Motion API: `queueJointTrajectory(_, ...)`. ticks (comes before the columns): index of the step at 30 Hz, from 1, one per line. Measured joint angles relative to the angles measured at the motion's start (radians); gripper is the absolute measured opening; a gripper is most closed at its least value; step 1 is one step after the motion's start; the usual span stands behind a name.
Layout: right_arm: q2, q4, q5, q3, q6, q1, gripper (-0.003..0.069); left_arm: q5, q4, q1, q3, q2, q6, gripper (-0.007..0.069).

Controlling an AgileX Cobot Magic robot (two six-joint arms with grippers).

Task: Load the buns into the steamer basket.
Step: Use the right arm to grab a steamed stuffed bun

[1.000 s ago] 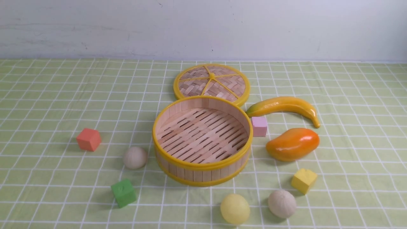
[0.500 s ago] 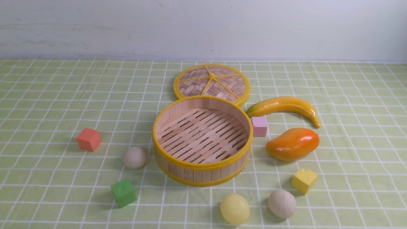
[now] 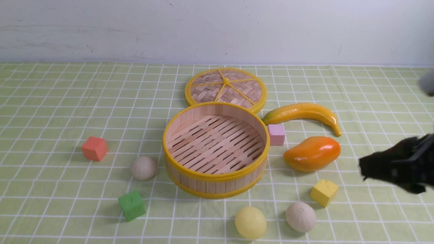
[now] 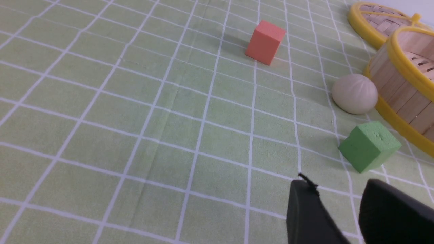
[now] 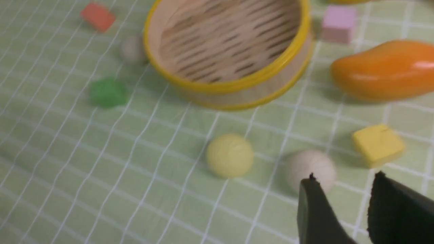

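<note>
Bamboo steamer basket [image 3: 217,187] sits upright at mid-cloth, mouth up. It is round, so you get no long axis. All 3 buns lie outside it, round likewise: left off-white bun [image 3: 144,167] just beside its left wall, yellow bun [image 3: 250,222] and right off-white bun [image 3: 300,217] near its front right. Right gripper [image 5: 344,189] is moving high over the cloth, well right of the right off-white bun, jaws parted, holding nothing. Left gripper [image 4: 335,189] is near the green cube [image 4: 369,146], jaws parted, nothing held.
</note>
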Motion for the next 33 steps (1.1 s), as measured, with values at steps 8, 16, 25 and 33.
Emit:
queueJointTrajectory(8, 0.248, -0.214, 0.127, -0.171, 0.241, 0.206, 0.0241, 0.000, 0.000, 0.000, 0.000, 0.000, 0.000, 0.0233)
queueJointTrajectory(16, 0.448, -0.493, 0.150, -0.250, 0.514, 0.323, 0.0241, 0.000, 0.000, 0.000, 0.000, 0.000, 0.000, 0.0234)
queueJointTrajectory(25, 0.587, -0.564, 0.100, -0.275, 0.534, 0.328, 0.0241, 0.000, 0.000, 0.000, 0.000, 0.000, 0.000, 0.0234)
queueJointTrajectory(33, 0.672, -0.612, 0.051, -0.276, 0.534, 0.328, 0.0241, 0.000, 0.000, 0.000, 0.000, 0.000, 0.000, 0.0234)
